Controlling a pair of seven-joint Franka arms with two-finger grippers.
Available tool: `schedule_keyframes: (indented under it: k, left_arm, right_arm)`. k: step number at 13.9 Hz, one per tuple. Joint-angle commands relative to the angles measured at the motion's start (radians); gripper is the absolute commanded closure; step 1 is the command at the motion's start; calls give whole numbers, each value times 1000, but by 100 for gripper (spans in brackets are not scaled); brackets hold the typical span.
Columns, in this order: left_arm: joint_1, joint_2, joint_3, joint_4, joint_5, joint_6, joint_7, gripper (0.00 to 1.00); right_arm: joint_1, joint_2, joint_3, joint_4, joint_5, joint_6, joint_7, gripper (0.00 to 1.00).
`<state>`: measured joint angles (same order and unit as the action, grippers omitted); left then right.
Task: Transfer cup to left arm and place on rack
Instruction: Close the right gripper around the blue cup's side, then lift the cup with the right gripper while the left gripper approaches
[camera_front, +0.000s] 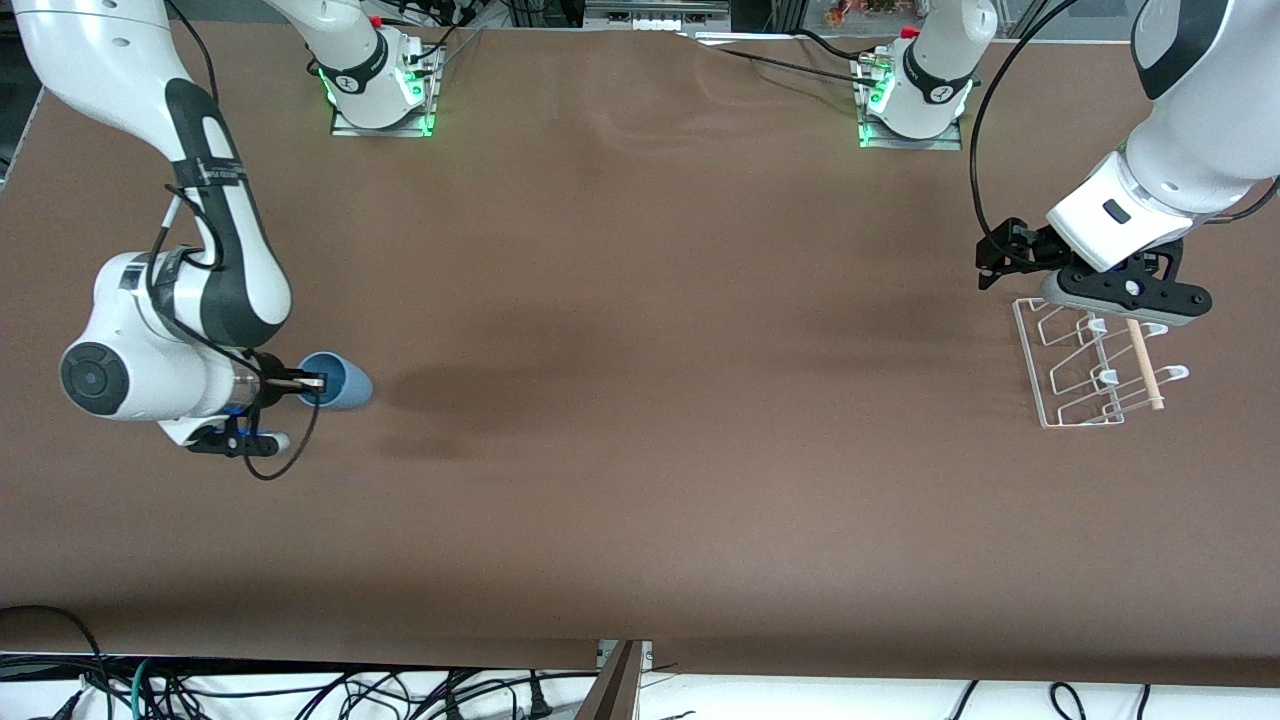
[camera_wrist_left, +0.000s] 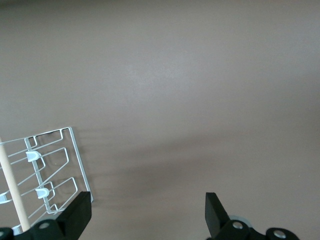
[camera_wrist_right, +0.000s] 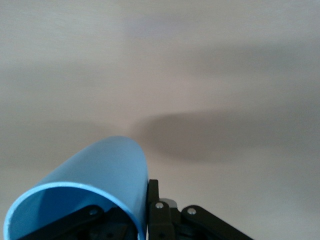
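The light-blue cup (camera_front: 343, 383) is held on its side low over the table at the right arm's end, its base pointing toward the left arm's end. My right gripper (camera_front: 312, 382) is shut on the cup's rim, one finger inside and one outside. In the right wrist view the cup (camera_wrist_right: 95, 180) fills the corner beside the gripper (camera_wrist_right: 143, 202). My left gripper (camera_front: 1003, 262) is open and empty, over the table beside the white wire rack (camera_front: 1085, 372). The left wrist view shows the rack (camera_wrist_left: 55, 165) beside the left gripper (camera_wrist_left: 147, 215).
A pale wooden rod (camera_front: 1145, 365) lies along the rack, also visible in the left wrist view (camera_wrist_left: 12, 190). The brown table (camera_front: 660, 400) stretches bare between cup and rack. The arm bases (camera_front: 380, 80) stand along the table's farther edge. Cables hang below its nearer edge.
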<state>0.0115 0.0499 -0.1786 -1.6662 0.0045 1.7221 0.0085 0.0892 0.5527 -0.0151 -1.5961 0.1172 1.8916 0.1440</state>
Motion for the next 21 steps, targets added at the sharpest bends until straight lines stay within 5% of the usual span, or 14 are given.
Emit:
schedule_keyframes:
  k: [1, 6, 10, 17, 21]
  left_arm:
    - [2, 8, -7, 11, 26, -13, 16, 0]
    - [-13, 72, -15, 10, -29, -18, 22, 0]
    - [-2, 143, -13, 11, -188, 3, 289, 0]
    - [22, 255, -12, -4, -496, 30, 848, 0]
    - [38, 321, -12, -1, -694, 50, 1150, 0]
  right_arm:
    - [10, 1, 73, 60, 118, -31, 216, 100]
    - [107, 19, 96, 143, 418, -17, 455, 100]
    - [226, 55, 96, 219, 603, 58, 629, 100]
    - [400, 64, 98, 288, 751, 227, 830, 100]
    - [484, 79, 98, 317, 759, 297, 896, 100]
